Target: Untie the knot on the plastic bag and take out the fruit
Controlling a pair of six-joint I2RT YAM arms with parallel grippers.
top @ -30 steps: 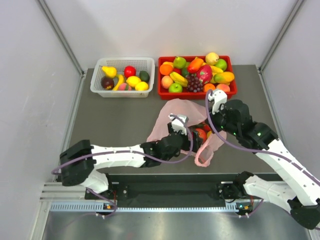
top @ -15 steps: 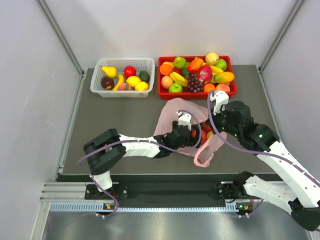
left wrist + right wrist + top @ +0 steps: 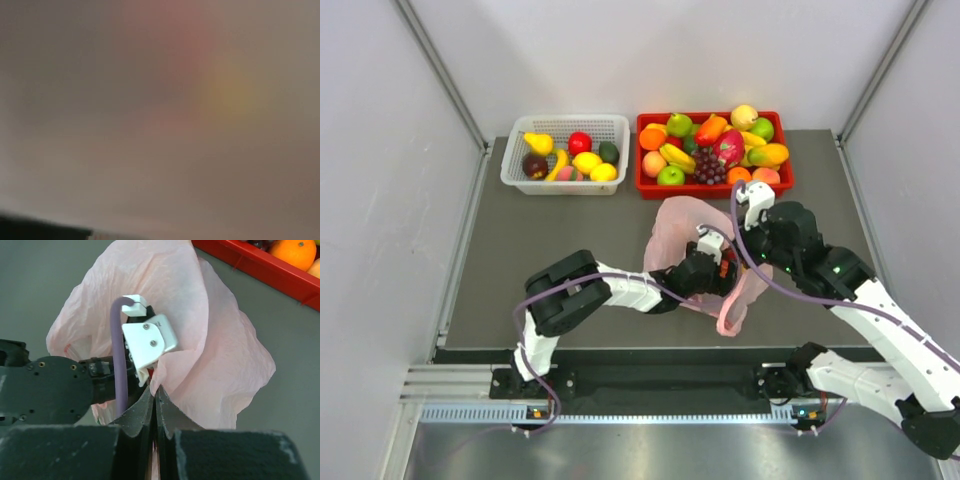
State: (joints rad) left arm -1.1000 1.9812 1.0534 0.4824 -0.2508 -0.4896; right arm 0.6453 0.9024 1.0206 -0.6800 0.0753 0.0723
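From above, we see the thin, crinkled, translucent pink plastic bag (image 3: 678, 222) lying on the matte dark grey tabletop (image 3: 560, 240), just in front of the red plastic tray (image 3: 715, 190) heaped with glossy toy fruit. A white slotted plastic basket (image 3: 565, 119) holding a few more pieces sits to that tray's left. A patch of the reddish fruit (image 3: 726, 262) shows inside the bag. The left gripper (image 3: 723, 268) is pushed into the bag, and the right gripper (image 3: 740, 255) meets the bag's right edge. Pale grey panels wall the table in, and a ribbed metal rail (image 3: 620, 412) runs along the near edge.

The left wrist view is a soft blur of pink and yellow against grey, so we cannot tell whether those fingers, which are parted wide, have hold of anything.

In the right wrist view, the two dark, rough-surfaced fingers are pressed together with a fold of the pink film pinched between them. The bag billows up behind in soft wrinkles. The left arm's white camera bracket (image 3: 149, 342) and purple cable (image 3: 119, 355) sit against the plastic.
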